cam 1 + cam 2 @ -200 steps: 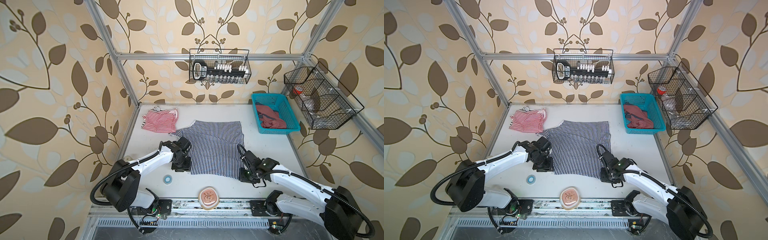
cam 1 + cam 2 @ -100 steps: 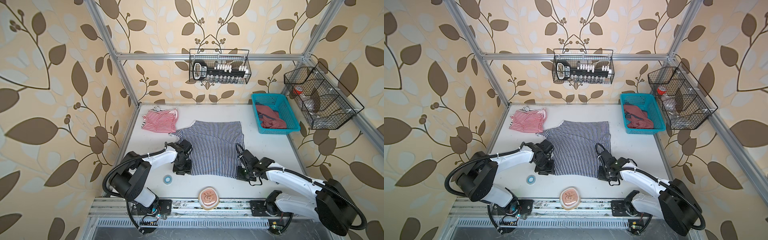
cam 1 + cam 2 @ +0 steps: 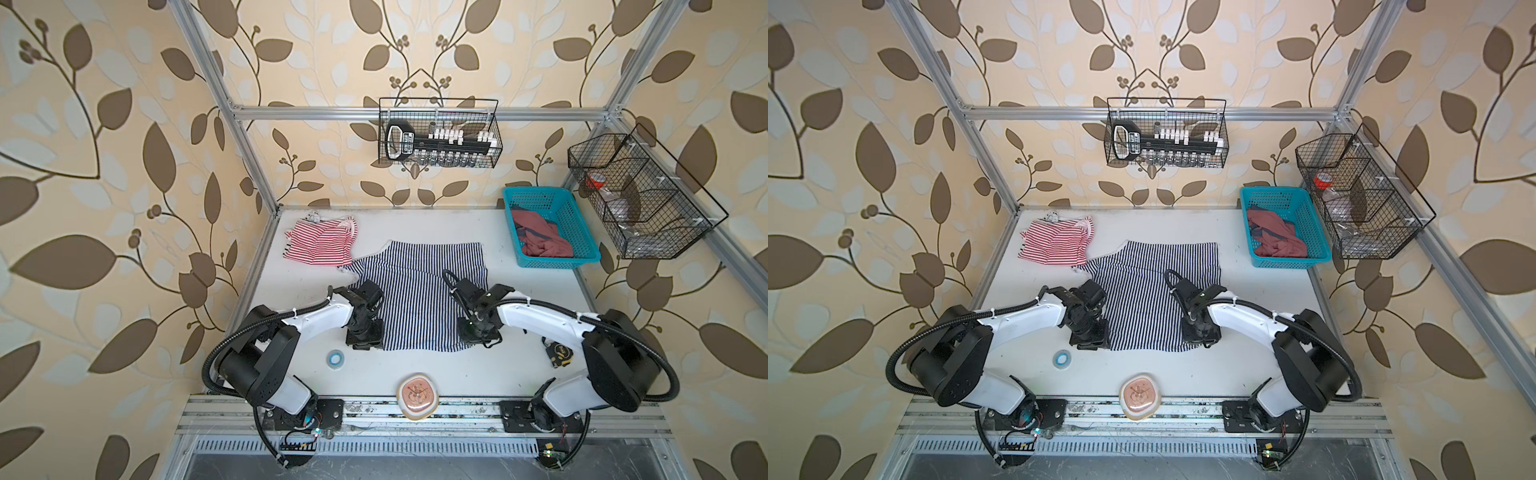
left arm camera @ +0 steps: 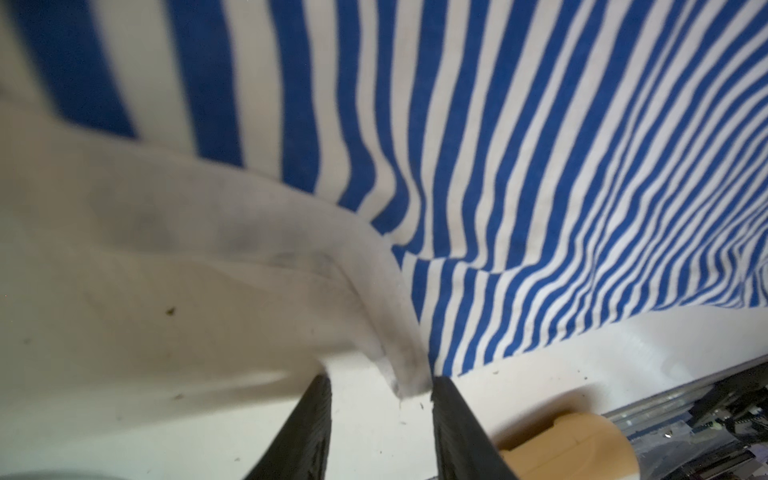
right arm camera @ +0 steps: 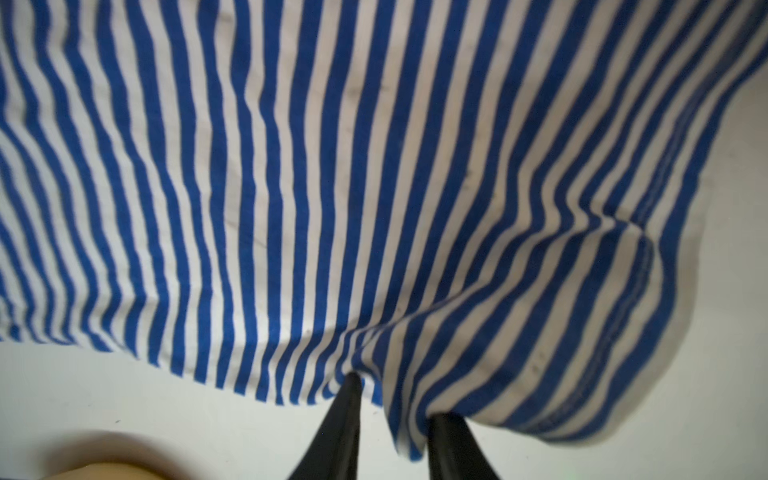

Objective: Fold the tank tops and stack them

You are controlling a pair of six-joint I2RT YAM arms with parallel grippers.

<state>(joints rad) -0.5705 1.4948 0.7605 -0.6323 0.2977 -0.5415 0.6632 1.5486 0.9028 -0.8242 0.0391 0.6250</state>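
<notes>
Right tool (image 5: 397,397) inward, astride navy top (image 5: 374,187)

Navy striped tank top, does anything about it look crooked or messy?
Yes. The navy tank top has its near hem rucked into a fold at the right gripper; one strap end straggles toward the red tank top; its white trim shows grey smudges.
</notes>
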